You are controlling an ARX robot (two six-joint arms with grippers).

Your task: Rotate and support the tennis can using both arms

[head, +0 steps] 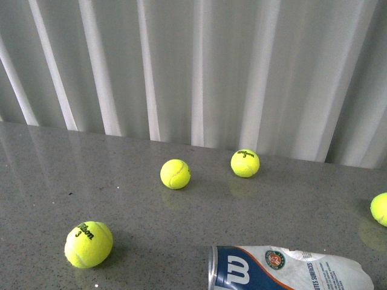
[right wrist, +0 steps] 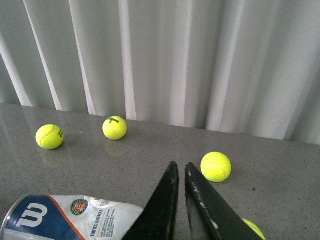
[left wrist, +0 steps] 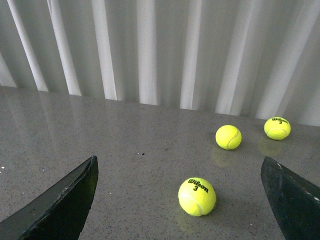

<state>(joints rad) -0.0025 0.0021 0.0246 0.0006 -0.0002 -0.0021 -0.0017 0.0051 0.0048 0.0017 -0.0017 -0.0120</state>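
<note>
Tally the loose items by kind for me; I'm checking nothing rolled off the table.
Tennis balls: 5, one only partly visible behind the right gripper
Tennis can: 1
Total: 6

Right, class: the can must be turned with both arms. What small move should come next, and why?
Probably open the right gripper first. Its jaws stand almost shut on nothing, while the can lies on its side nearby, untouched and clearly wider than that gap. The left gripper is open.
</note>
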